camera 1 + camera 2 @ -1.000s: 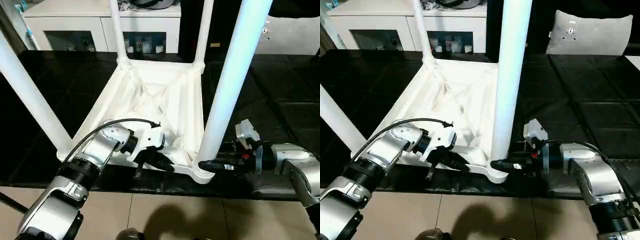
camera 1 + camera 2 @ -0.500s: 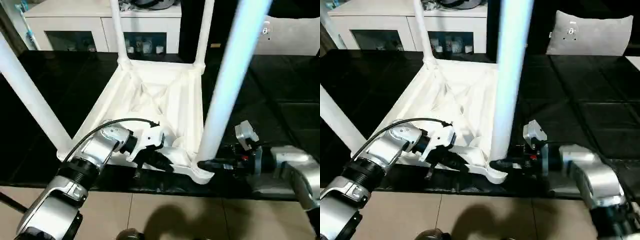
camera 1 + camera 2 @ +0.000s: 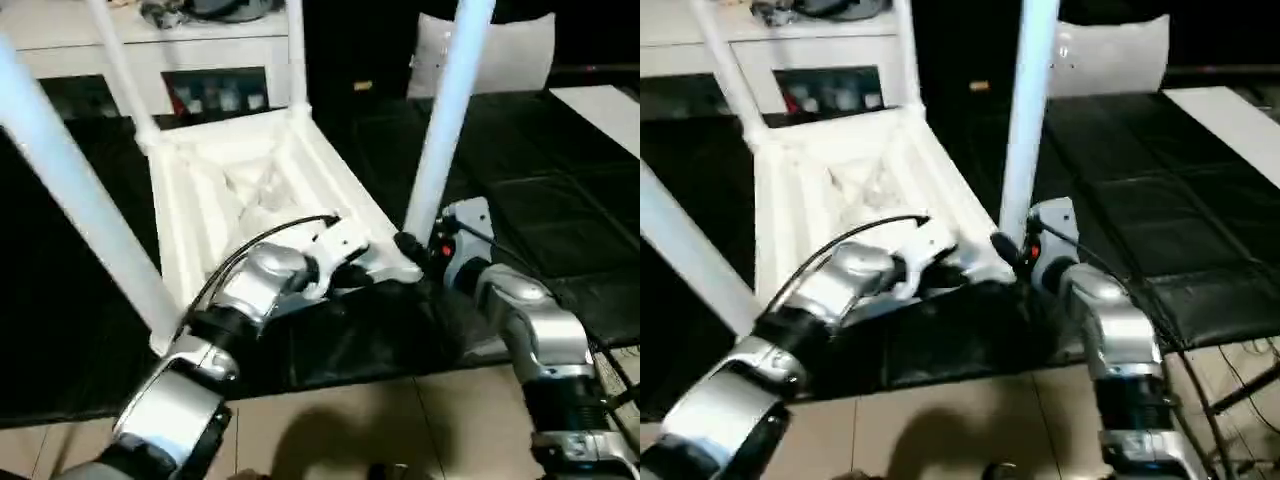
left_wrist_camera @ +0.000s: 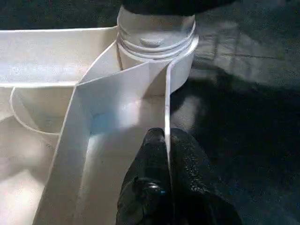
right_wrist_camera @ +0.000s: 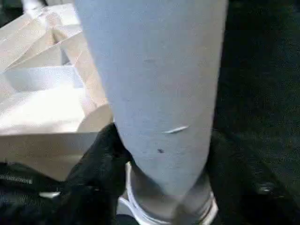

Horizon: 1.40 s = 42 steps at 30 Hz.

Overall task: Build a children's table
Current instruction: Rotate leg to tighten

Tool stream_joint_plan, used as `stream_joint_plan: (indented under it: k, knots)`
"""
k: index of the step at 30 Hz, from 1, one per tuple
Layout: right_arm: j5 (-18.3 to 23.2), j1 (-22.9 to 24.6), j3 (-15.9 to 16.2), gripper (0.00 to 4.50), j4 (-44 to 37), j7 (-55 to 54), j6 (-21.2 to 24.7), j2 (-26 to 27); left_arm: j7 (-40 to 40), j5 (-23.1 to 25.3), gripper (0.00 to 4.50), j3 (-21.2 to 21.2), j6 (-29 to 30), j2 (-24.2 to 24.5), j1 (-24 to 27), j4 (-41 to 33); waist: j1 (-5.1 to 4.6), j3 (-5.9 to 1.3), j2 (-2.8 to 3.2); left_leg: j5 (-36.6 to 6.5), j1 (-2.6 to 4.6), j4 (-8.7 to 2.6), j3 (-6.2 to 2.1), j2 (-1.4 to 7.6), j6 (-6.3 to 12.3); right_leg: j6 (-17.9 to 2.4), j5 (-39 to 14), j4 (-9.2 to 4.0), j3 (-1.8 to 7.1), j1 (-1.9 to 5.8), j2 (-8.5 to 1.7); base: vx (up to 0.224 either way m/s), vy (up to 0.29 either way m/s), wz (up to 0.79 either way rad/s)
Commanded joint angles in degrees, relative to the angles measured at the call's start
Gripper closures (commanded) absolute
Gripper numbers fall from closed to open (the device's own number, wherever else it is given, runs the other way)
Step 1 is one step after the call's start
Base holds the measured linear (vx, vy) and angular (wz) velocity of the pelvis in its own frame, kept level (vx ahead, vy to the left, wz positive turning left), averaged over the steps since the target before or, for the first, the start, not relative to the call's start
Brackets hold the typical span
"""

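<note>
- The upturned children's table lies ribbed side up on the black-covered work table; all four legs stand in their corner sockets, so assembly looks nearly done.
- Since a second ago the table has swung round, its near corner now further right.
- The left gripper stays pinched on the near rim.
- The right gripper still has its fingers clamped round the near-right leg at its base.

A home room: white glass-door cabinet, grey cushion, tiled floor.
</note>
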Motion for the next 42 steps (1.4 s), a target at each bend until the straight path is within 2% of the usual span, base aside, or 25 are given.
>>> stream_joint_plan:
  k: [1,3,6,7,9,11,16,17,19,20,25,28,29,35,37,38,42]
  knots:
    - [1.33,-0.55,3.81,1.57,-0.66,1.86,-0.21,3.03,2.38,-1.19,4.5,1.68,-1.84,-2.21,-2.6,-1.52,0.88,-4.55,-1.2,-12.24,0.66,-3.63,-1.13,2.4,5.05,-8.78,-19.93,-3.8,2.32,3.27,-3.82,0.0,0.0,0.0]
    - [1.35,-0.11,3.61,1.31,-1.54,1.69,0.39,3.09,2.14,-0.77,4.5,1.17,-2.27,-1.89,-2.39,-1.44,1.42,-4.81,-1.06,-8.99,0.57,-3.56,-1.11,2.57,6.09,-9.84,-16.18,-3.15,2.47,3.48,-3.78,0.0,0.0,0.0]
    - [1.34,0.27,3.68,1.11,-1.9,1.91,0.22,2.45,1.48,-0.83,4.5,1.04,-2.7,-1.38,-2.16,-1.49,1.83,-4.75,-1.03,-8.18,0.66,-3.56,-1.03,2.66,6.6,-10.84,-14.08,-2.82,2.57,3.51,-3.75,0.0,0.0,0.0]
    - [1.47,0.58,3.78,0.91,-2.07,2.9,0.09,1.62,0.72,-0.81,4.5,0.89,-3.46,-0.87,-1.98,-1.55,1.92,-4.68,-0.97,-8.63,0.7,-3.63,-1.04,2.7,6.42,-10.82,-14.76,-2.85,2.57,3.53,-3.74,0.0,0.0,0.0]
    - [1.56,1.19,4.12,0.79,-2.47,4.87,-0.66,0.23,-0.75,-0.87,4.5,0.61,-4.4,-0.12,-1.65,-1.74,2.09,-4.54,-0.94,-9.89,0.82,-3.73,-1.06,2.74,6.0,-10.24,-16.48,-3.12,2.53,3.52,-3.72,0.0,0.0,0.0]
    - [2.12,2.87,4.27,0.55,-3.74,10.0,-1.9,-3.34,-4.27,-1.01,4.5,0.06,-6.35,1.77,-0.51,-2.7,2.39,-4.5,-0.94,-10.76,0.94,-3.75,-1.03,2.77,5.76,-9.6,-17.52,-3.28,2.61,3.51,-3.76,0.0,0.0,0.0]
    - [4.24,4.7,2.01,0.13,-4.63,17.89,-3.27,-9.16,-8.6,-1.07,4.5,-0.36,-7.92,4.84,0.83,-3.49,3.04,-4.37,-0.89,-12.15,1.17,-3.79,-0.98,2.91,5.49,-9.66,-18.85,-3.4,2.65,3.44,-3.83,0.0,0.0,0.0]
    - [5.23,5.32,1.4,0.04,-4.97,21.86,-3.94,-12.0,-10.85,-1.32,4.5,-0.71,-8.72,6.01,1.34,-3.9,3.19,-4.33,-0.92,-12.34,1.14,-3.81,-0.97,3.05,5.38,-9.43,-19.25,-3.39,2.75,3.41,-3.84,0.0,0.0,0.0]
    - [6.06,5.98,1.55,0.04,-5.5,25.78,-4.67,-14.63,-13.2,-1.59,4.5,-1.2,-9.48,6.96,1.79,-4.39,3.6,-4.32,-1.03,-12.87,1.14,-3.77,-0.98,3.07,5.33,-8.79,-20.49,-3.46,2.72,3.44,-3.89,0.0,0.0,0.0]
    - [7.12,6.74,1.73,0.04,-6.03,29.98,-5.06,-17.31,-16.98,-1.94,4.5,-2.09,-11.14,8.31,2.48,-5.25,3.76,-4.32,-1.02,-12.88,1.15,-3.81,-1.04,3.08,5.35,-8.7,-20.85,-3.5,2.66,3.5,-3.9,0.0,0.0,0.0]
    - [7.95,7.56,2.94,0.04,-5.84,36.88,-6.12,-21.7,-25.27,-3.03,4.5,-3.56,-13.83,10.93,3.76,-7.3,4.14,-4.15,-1.12,-14.01,1.14,-3.8,-0.96,3.17,4.97,-8.51,-23.26,-3.59,2.59,3.19,-3.91,0.0,0.0,0.0]
    - [7.6,7.55,4.49,0.04,-5.44,41.61,-8.31,-24.47,-32.38,-4.03,4.5,-5.31,-14.75,13.46,4.81,-9.81,4.87,-4.22,-1.0,-13.88,1.41,-3.88,-0.94,3.54,4.63,-8.48,-23.51,-3.5,2.75,2.89,-3.91,0.0,0.0,0.0]
    - [7.58,7.38,4.94,0.04,-5.21,42.75,-9.21,-25.0,-34.09,-3.99,4.5,-5.98,-15.24,14.21,5.03,-10.33,5.4,-4.33,-0.88,-13.79,1.67,-3.87,-0.92,3.71,4.35,-8.86,-22.74,-3.32,2.88,2.73,-3.99,0.0,0.0,0.0]
    - [6.82,6.66,6.17,0.04,-4.67,44.41,-12.45,-24.33,-35.54,-3.21,4.5,-6.66,-16.31,14.53,5.05,-10.29,6.74,-4.23,-0.83,-15.06,1.8,-4.07,-0.97,3.82,3.13,-9.33,-22.21,-3.09,2.98,2.66,-4.17,0.0,0.0,0.0]
    - [6.98,6.57,6.62,0.04,-4.3,44.68,-12.59,-24.02,-35.69,-3.33,4.5,-6.75,-16.16,14.42,5.15,-10.61,6.82,-4.23,-0.9,-15.28,1.76,-4.1,-1.01,3.76,2.85,-9.06,-22.75,-3.12,2.95,2.69,-4.17,0.0,0.0,0.0]
    - [7.95,6.52,6.67,0.2,-4.08,45.6,-11.84,-23.86,-35.66,-3.38,4.5,-6.87,-16.12,14.28,5.24,-10.75,6.77,-4.2,-1.22,-15.23,1.68,-4.12,-0.99,3.71,2.96,-8.89,-23.04,-3.19,2.93,2.78,-4.18,0.0,0.0,0.0]
    - [9.34,6.44,6.49,0.41,-3.95,46.67,-10.99,-23.64,-35.89,-3.59,4.5,-7.0,-16.08,14.32,5.39,-11.03,6.92,-4.34,-1.05,-13.95,1.57,-3.97,-0.99,3.69,3.49,-8.63,-22.6,-3.1,2.94,2.79,-4.19,0.0,0.0,0.0]
